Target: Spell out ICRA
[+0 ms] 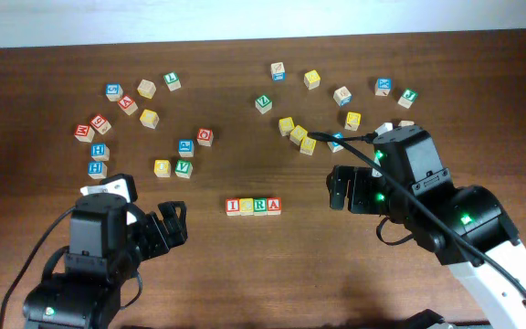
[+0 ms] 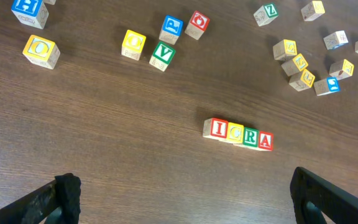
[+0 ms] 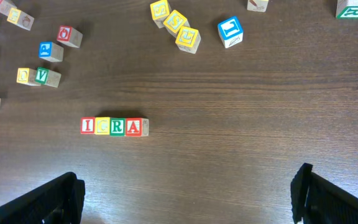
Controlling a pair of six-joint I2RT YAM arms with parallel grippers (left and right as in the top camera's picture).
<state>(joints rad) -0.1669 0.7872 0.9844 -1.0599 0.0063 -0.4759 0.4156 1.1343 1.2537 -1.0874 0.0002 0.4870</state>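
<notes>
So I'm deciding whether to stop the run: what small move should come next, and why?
Probably just draw both arms back and stop. The I cube, C cube, R cube and A cube sit touching in one straight row reading ICRA, and the left end effector and right end effector both stand open, clear of the row, holding nothing.

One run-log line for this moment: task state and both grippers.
task: ICRA row spelled, cubes touching | left gripper: open, empty, clear of row | right gripper: open, empty, clear of row
</notes>
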